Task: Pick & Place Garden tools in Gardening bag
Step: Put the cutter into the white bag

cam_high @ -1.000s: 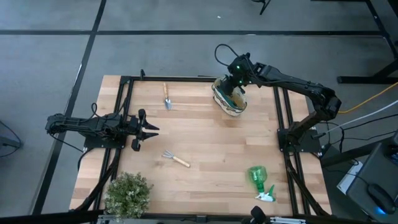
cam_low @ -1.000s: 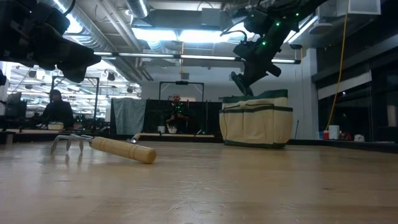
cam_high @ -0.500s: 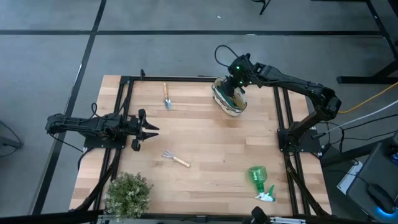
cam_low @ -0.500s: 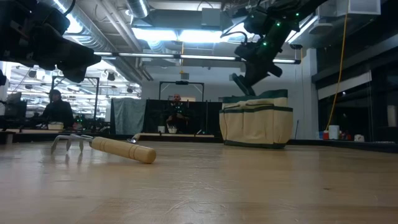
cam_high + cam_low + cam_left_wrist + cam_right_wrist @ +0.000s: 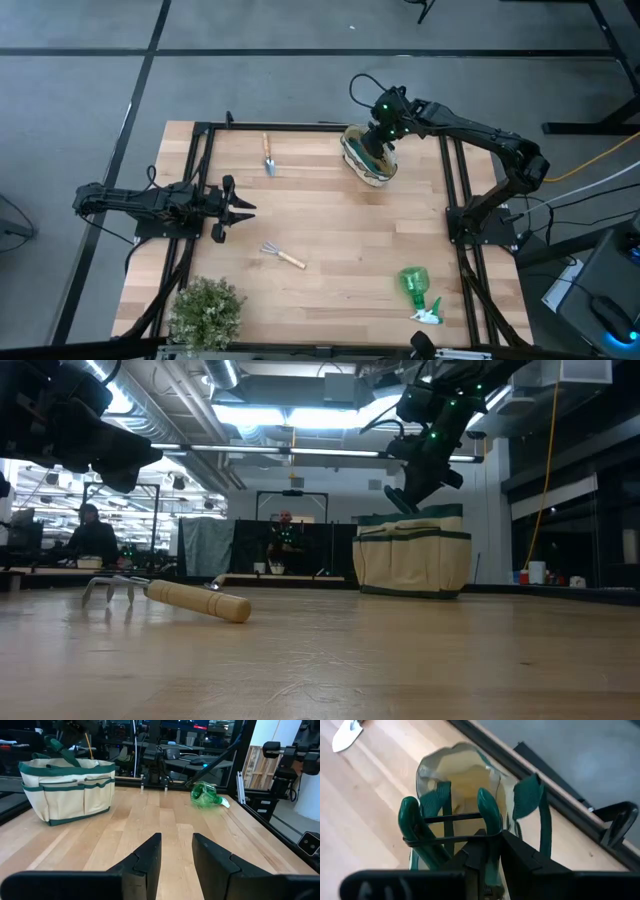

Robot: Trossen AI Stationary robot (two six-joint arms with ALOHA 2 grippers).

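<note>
The gardening bag (image 5: 368, 163), cream with green trim, stands upright on its base at the table's far side, mouth up (image 5: 460, 775). My right gripper (image 5: 381, 135) slants down over that mouth, shut on pruning shears with green handles (image 5: 412, 827). A wooden-handled trowel (image 5: 268, 155) lies left of the bag. The pronged rake (image 5: 283, 256) lies mid-table and the green spray bottle (image 5: 417, 287) lies on its side near right. My left gripper (image 5: 177, 855) hovers level at the left edge, a narrow gap between its fingers, holding nothing. My right gripper pinches one of the shears' two green handles (image 5: 489, 845) between its fingers, which slant down from above. The handles' rounded free ends (image 5: 485, 795) point away from the gripper toward the bag's mouth. The shears are lifted clear of the table; the fingers hide the blades.
A bushy potted plant (image 5: 207, 312) stands at the near left corner. Black frame rails (image 5: 455, 185) run along the table's left and right sides. Bare wood lies between the rake and the bag.
My right gripper has tipped a little over the bag's mouth and edged slightly toward the table's right edge, still shut on the shears. The bag and the other tools lie as before.
</note>
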